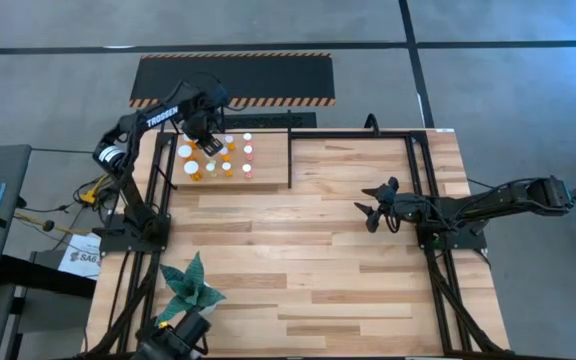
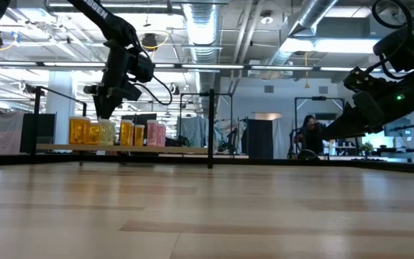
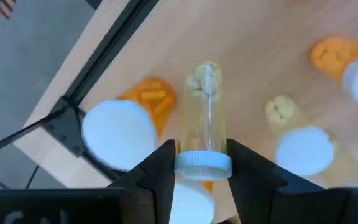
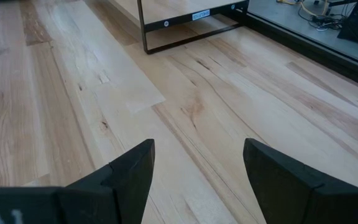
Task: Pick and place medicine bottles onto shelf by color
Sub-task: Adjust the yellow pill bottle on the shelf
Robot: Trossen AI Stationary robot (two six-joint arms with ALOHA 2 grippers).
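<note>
The medicine bottles [image 1: 218,160] stand as a cluster in the upper left of the high view, on the shelf [image 1: 268,165], the small wooden board framed by black rails at the far left corner of the table [image 1: 308,270]. In the low view they line up at the left as orange and pinkish bodies on the raised board.

At the left, the left hand [image 1: 200,135] sits over the far side of the cluster. Its wrist view shows the fingers [image 3: 157,171] pressed on the white cap of a pale clear bottle [image 3: 204,118], one at each side. That bottle's long axis runs straight away from the hand, cap toward the wrist and base toward the board. White-capped neighbours stand close on both sides, and an orange bottle [image 3: 151,99] is just beside it.

The coming move, as I judge it, turns on that axis: the held bottle has to go down upright into a gap among bottles of its own colour, so it must descend straight or it will knock a neighbour.

At the right of the high view, the right hand [image 1: 373,208] hangs over bare table, well apart from the shelf, its fingers spread and holding nothing. The left arm is clearly the nearer one.
</note>
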